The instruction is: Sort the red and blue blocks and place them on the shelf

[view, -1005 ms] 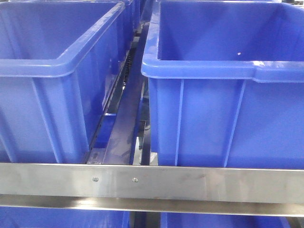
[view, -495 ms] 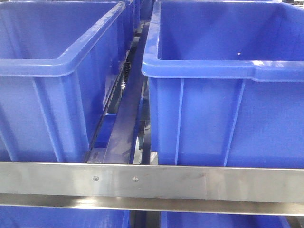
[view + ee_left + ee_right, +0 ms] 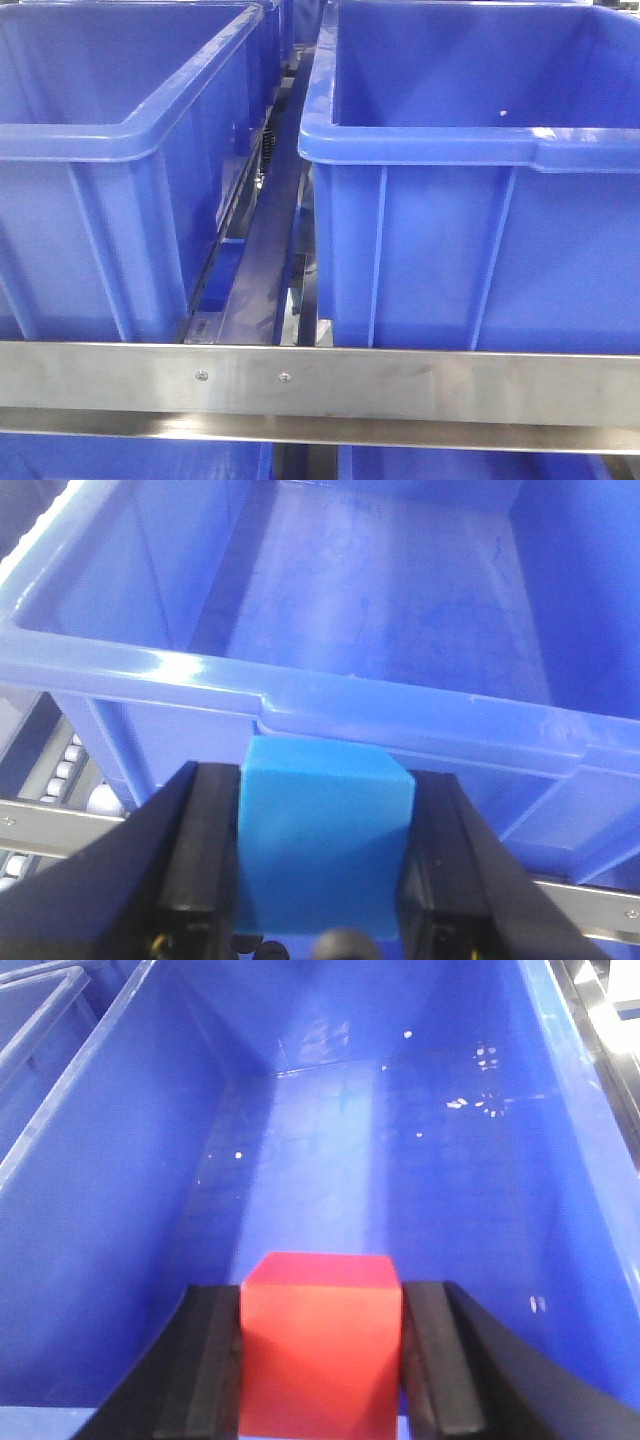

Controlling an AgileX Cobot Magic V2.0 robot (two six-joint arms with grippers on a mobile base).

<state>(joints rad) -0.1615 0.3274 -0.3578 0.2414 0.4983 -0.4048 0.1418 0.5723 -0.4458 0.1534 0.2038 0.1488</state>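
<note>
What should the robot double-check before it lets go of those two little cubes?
1. Left gripper shut on blue block: ok.
2. Right gripper shut on red block: ok.
3. Red block over the inside of a blue bin: ok, as far as the right wrist view shows.
4. Blue block past its bin's rim: not ok, it sits short of it.
5. Which bin suits which colour: cannot tell.

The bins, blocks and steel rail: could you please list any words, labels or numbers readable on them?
None: no text, label or number shows in any view.
The blue bins, blue block, red block and steel front rail are plain-faced; the rail bears only two screws.
</note>
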